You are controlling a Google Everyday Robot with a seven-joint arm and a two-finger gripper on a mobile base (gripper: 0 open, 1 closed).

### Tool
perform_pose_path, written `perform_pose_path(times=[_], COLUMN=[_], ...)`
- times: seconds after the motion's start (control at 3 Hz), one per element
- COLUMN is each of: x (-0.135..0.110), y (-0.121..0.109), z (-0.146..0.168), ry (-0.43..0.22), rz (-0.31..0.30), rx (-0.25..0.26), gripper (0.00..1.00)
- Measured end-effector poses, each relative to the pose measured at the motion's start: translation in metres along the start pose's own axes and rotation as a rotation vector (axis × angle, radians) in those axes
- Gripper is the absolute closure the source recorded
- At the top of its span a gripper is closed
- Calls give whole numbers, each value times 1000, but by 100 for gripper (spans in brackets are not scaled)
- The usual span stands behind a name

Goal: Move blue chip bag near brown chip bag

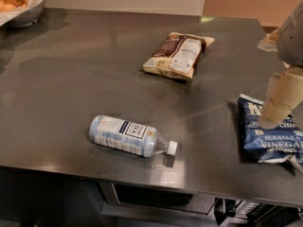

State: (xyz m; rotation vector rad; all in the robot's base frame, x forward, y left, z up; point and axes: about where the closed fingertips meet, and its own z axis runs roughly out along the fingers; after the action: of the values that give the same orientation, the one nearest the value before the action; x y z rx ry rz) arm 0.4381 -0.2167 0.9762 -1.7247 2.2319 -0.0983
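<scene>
The blue chip bag [268,136] lies flat at the right edge of the dark counter, navy with white lettering. The brown chip bag [177,55] lies flat further back, near the middle of the counter, well apart from the blue one. My gripper [276,112] hangs at the far right, its cream-coloured end directly over the upper part of the blue bag, well above its surface.
A clear bottle with a pale blue label [130,135] lies on its side near the front edge. A white bowl of oranges [21,1] stands at the back left corner. The dark counter [71,70] ends just in front of the bottle.
</scene>
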Motion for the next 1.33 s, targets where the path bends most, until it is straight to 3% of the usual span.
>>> perform_pose_path(times=[0.33,0.67,1.33], x=[0,5,30], y=[0,4,12], z=[0,8,34], ry=[0,48,271], rz=[0,73,336], rx=[0,-17,20], gripper=[0,0,0])
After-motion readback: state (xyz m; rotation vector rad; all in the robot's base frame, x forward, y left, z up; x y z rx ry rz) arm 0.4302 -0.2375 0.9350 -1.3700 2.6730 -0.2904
